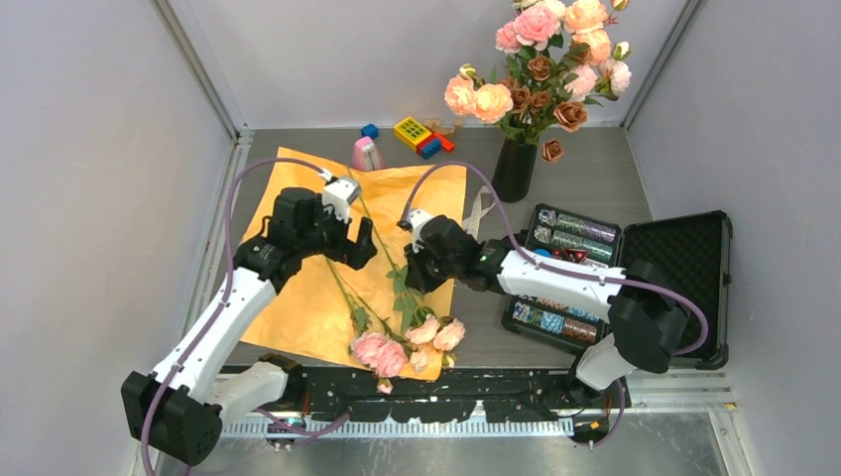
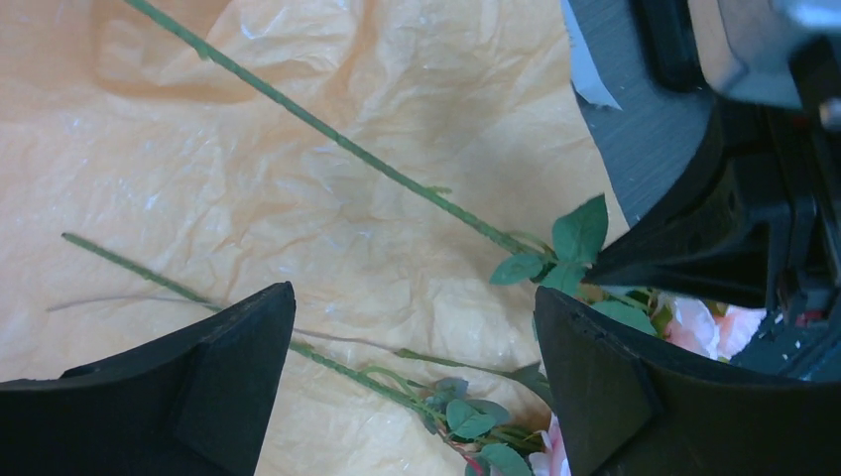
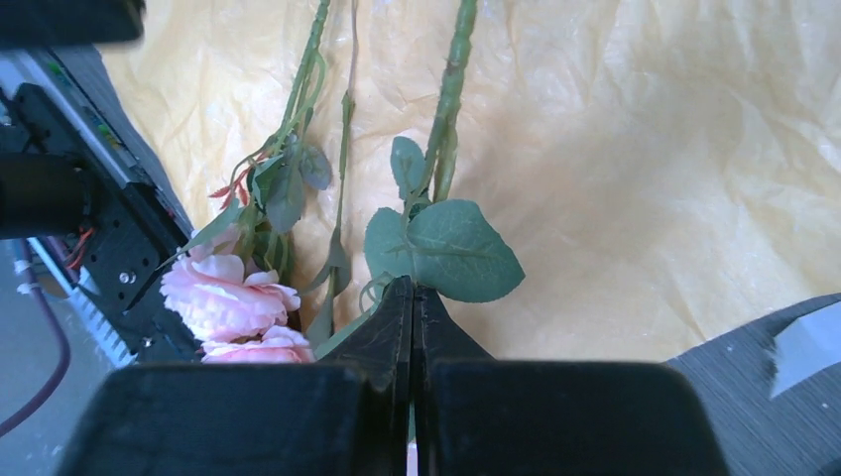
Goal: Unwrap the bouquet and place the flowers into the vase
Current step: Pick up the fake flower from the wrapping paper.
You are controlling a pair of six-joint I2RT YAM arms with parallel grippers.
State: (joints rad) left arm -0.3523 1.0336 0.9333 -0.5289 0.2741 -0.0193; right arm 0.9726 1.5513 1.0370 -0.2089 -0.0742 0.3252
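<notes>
Your right pincer (image 3: 412,297) is pressed together over the right side of the paper (image 1: 298,307), with its tips at a leaf cluster on 1 stem. The view is too tight to tell whether the stem itself or only a leaf is caught. If it is just the leaf, a lift will let the stem slip out or tear the leaf off.

Your left pincer (image 2: 412,307) hangs spread above the paper's middle, holding nothing.

The flowers (image 1: 402,342) lie loose on the paper, heads bunched at its near edge and stems crossing. Pull 1 and the tangled leaves may drag the rest along, or the crinkly paper with them.

The vase (image 1: 514,171) stands just beyond the paper's far right corner, already crowded with roses. It is tall and slim, so a stem forced into the packed neck could tip it.
</notes>
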